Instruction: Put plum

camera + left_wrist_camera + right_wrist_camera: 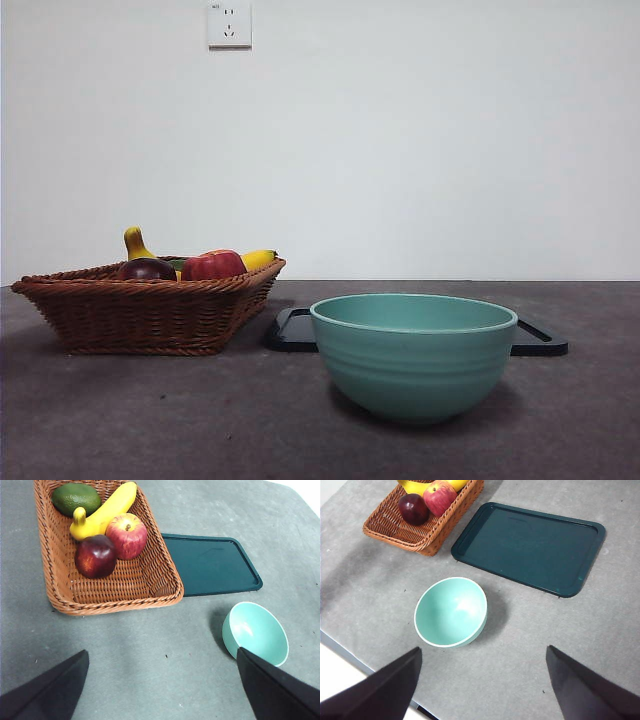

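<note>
The plum [95, 555], dark maroon and glossy, lies in a wicker basket [155, 580] beside a red apple [128, 535]. It shows too as a dark dome [146, 269] above the basket rim [150, 287] in the front view, and as a small dark fruit [413, 508] in the right wrist view. My left gripper [162, 685] hovers open, high over the bare table in front of the basket. High over the table near a teal bowl [451, 611], my right gripper [482, 682] is open as well. Neither holds anything.
The basket also holds a banana [104, 511] and a green avocado [76, 498]. A dark green tray [530, 546] lies flat behind the teal bowl [413, 352], to the right of the basket. The table's edge [350, 657] runs close to the bowl.
</note>
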Controlling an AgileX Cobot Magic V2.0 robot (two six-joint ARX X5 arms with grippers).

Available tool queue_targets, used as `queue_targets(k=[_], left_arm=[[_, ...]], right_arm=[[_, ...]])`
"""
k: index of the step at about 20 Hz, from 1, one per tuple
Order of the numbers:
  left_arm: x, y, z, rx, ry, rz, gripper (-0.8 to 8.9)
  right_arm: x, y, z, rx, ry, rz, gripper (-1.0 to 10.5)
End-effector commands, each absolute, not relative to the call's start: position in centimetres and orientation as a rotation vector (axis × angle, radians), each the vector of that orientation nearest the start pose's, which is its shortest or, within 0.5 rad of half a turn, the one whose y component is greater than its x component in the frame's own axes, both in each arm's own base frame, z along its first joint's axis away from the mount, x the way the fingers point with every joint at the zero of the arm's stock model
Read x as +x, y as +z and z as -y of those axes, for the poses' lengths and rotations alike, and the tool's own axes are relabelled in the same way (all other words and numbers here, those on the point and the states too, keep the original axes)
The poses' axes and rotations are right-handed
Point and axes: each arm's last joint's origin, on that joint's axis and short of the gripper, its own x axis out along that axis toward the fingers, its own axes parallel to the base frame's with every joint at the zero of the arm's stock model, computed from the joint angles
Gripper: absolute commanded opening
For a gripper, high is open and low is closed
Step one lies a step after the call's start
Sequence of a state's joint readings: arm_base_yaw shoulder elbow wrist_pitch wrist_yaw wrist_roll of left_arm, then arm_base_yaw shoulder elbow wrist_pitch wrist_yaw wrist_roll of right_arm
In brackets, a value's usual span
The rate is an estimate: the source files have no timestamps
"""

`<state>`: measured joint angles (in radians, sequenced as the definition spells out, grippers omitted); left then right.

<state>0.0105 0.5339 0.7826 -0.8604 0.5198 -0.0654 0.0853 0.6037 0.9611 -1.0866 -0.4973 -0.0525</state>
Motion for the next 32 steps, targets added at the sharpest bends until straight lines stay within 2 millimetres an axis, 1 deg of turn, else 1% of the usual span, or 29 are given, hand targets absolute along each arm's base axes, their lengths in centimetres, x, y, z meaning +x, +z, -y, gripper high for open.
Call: queue_targets(k=[1, 4, 8, 11, 15, 19, 22, 28, 32], left_arm=[[9.7, 30.9, 1.4, -0.213, -0.484, -0.601, 4.69], [11.4, 31.2, 1.6, -0.222, -0.488, -0.613, 4.69], [15.1, 32.1, 2.2, -0.201, -0.455, -0.640, 4.68], [18.3, 32.3, 3.4, -0.161, -0.424, -0.687, 4.68], [22.3, 31.5, 5.6, -0.087, -0.379, -0.752, 4.67], [26.0, 30.0, 7.7, -0.015, -0.308, -0.774, 4.67], [27.9, 28.1, 8.7, 0.000, -0.313, -0.800, 4.67], [30.9, 23.8, 10.2, 0.035, -0.302, -0.873, 4.67], [32.0, 21.8, 10.5, 0.046, -0.290, -0.904, 4.67]], right_arm=[[8.0, 33.8, -2.1, 0.097, 0.579, -0.692, 4.0], [8.0, 33.8, -2.1, 0.098, 0.579, -0.692, 4.0], [8.0, 33.8, -2.1, 0.098, 0.579, -0.692, 4.0], [8.0, 33.8, -2.1, 0.097, 0.579, -0.692, 4.0], [8.1, 33.8, -2.1, 0.098, 0.578, -0.692, 4.0], [8.0, 33.8, -2.1, 0.098, 0.578, -0.692, 4.0], [8.0, 33.8, -2.1, 0.110, 0.574, -0.696, 4.0], [8.0, 33.8, -2.1, 0.114, 0.572, -0.697, 4.0], [8.0, 33.8, -2.1, 0.115, 0.573, -0.698, 4.0]])
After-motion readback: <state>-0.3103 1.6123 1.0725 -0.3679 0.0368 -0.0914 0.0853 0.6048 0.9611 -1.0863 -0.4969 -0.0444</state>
